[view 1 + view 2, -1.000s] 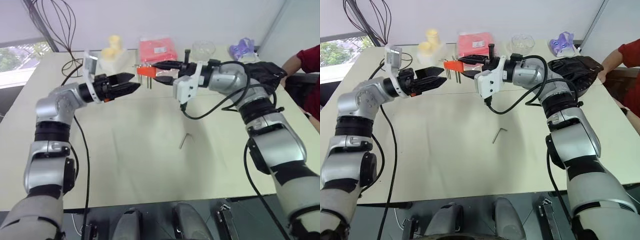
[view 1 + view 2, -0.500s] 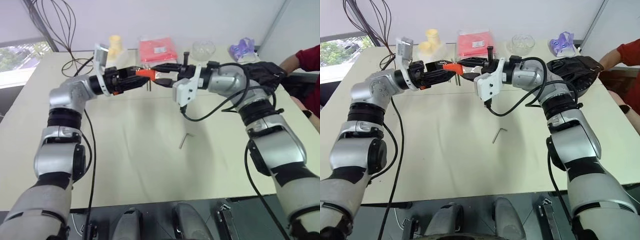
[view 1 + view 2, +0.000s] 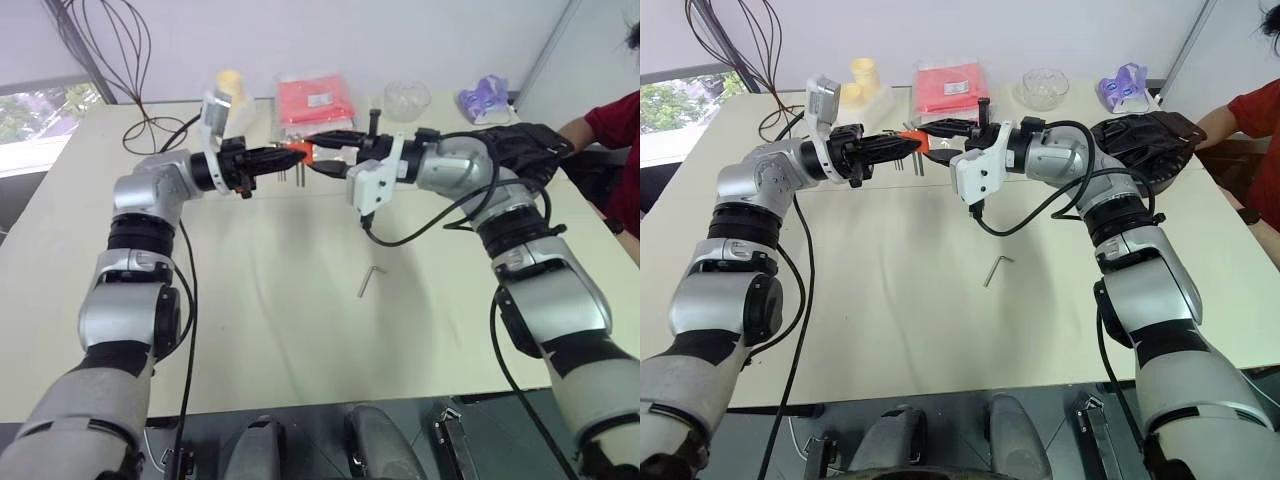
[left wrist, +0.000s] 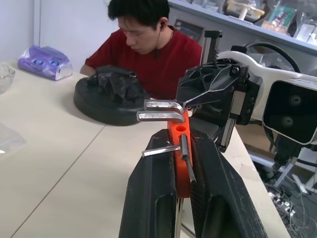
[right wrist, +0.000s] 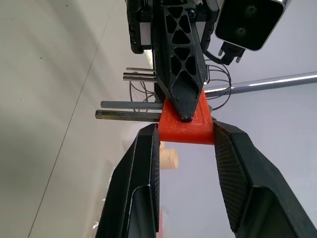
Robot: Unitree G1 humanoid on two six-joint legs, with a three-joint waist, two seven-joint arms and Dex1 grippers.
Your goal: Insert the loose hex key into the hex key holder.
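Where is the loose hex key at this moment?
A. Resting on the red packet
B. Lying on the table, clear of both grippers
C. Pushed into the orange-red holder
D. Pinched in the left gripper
B: the loose hex key lies bare on the table, while the left gripper and right gripper both clamp the hex key holder above it.

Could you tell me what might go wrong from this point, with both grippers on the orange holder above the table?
1. The left gripper and right gripper both clamp the small hex key holder in mid-air; a careless release could drop or twist it.
2. The loose hex key lies on the table, and no gripper is free to fetch it.
3. The holder's protruding keys could snag a finger.
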